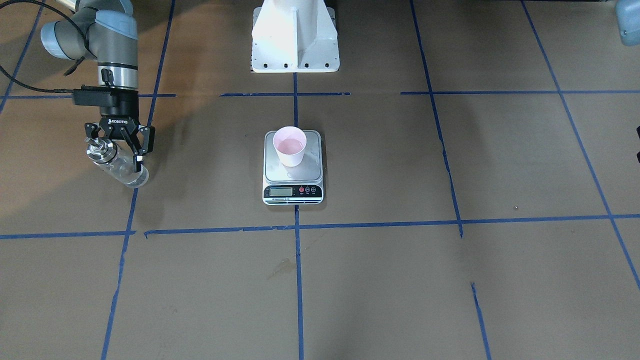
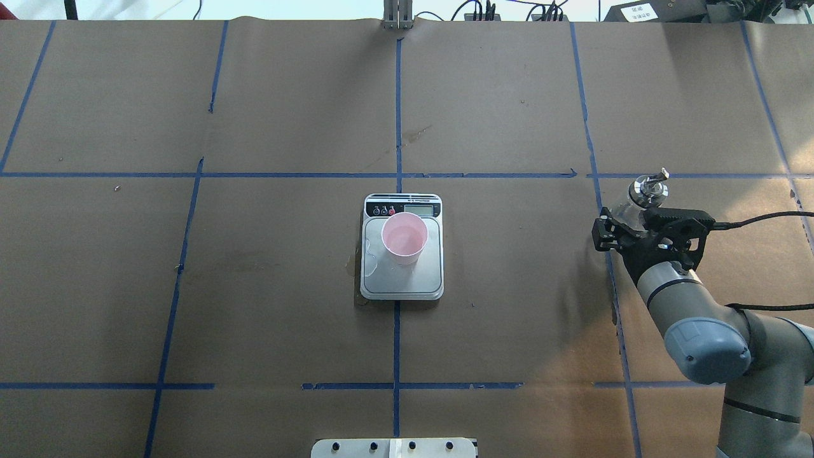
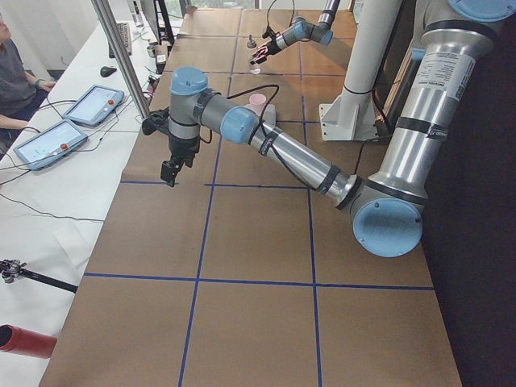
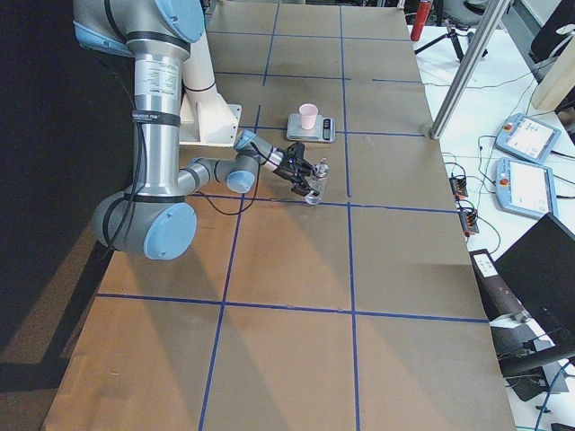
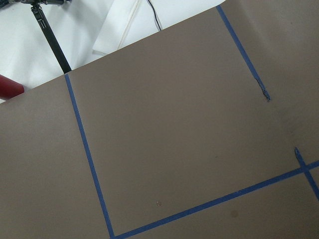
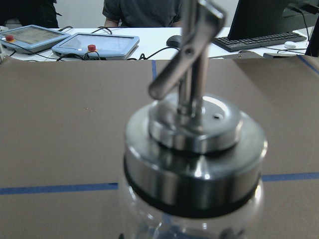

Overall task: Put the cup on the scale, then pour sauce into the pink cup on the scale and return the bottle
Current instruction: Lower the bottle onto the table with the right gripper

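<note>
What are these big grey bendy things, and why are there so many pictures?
They are two robot arms at a table covered in brown paper. Six cameras took the pictures: one facing the robot, one above its shoulders, one at each table end, one on each wrist. In the middle sits a kitchen scale with a pink cup standing on it. The right pincer grips a small glass bottle with a metal spout, away from the scale. The left pincer hangs over bare paper.
</note>
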### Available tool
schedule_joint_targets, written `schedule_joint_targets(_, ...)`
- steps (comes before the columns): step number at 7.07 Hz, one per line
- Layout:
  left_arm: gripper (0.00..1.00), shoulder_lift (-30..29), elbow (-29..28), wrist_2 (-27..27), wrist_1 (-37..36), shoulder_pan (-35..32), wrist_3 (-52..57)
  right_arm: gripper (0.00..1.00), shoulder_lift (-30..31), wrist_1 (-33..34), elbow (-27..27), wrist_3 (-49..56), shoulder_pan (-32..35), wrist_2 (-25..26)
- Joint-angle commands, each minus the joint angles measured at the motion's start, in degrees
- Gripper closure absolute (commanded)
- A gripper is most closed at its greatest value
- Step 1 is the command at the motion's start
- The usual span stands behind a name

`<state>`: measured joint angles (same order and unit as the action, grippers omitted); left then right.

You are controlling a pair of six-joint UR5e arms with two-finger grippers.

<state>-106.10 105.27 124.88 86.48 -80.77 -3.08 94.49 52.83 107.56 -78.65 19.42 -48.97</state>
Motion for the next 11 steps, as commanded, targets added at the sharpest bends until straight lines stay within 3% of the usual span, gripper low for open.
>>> schedule_joint_targets(1,0.00,0.02,-0.15,0.01,0.00,0.00,0.00,1.00,0.09,0.08,-1.82,0.16,-0.08,0.02)
schedule_joint_targets(4,0.00,0.02,-0.51,0.01,0.00,0.09,0.00,1.00,-0.18,0.08,-1.83,0.51,0.09,-0.07)
schedule_joint_targets(5,0.00,-0.07,-0.59,0.01,0.00,0.09,0.00,0.68,-0.53,0.08,-1.83,0.51,0.18,-0.16)
schedule_joint_targets(6,0.00,-0.07,-0.68,0.01,0.00,0.09,0.00,0.49,-0.79,0.08,-1.83,0.51,0.18,-0.07)
schedule_joint_targets(7,0.00,-0.07,-0.85,0.01,0.00,0.17,0.00,0.20,-0.88,0.08,-1.83,0.51,0.09,-0.07)
schedule_joint_targets(8,0.00,-0.07,-0.86,0.01,0.00,0.18,-0.09,0.00,-0.97,0.08,-1.83,0.51,0.09,-0.07)
schedule_joint_targets(11,0.00,-0.07,-0.68,0.01,0.00,0.18,-0.09,0.00,-0.80,0.52,-1.13,0.51,0.36,-4.26)
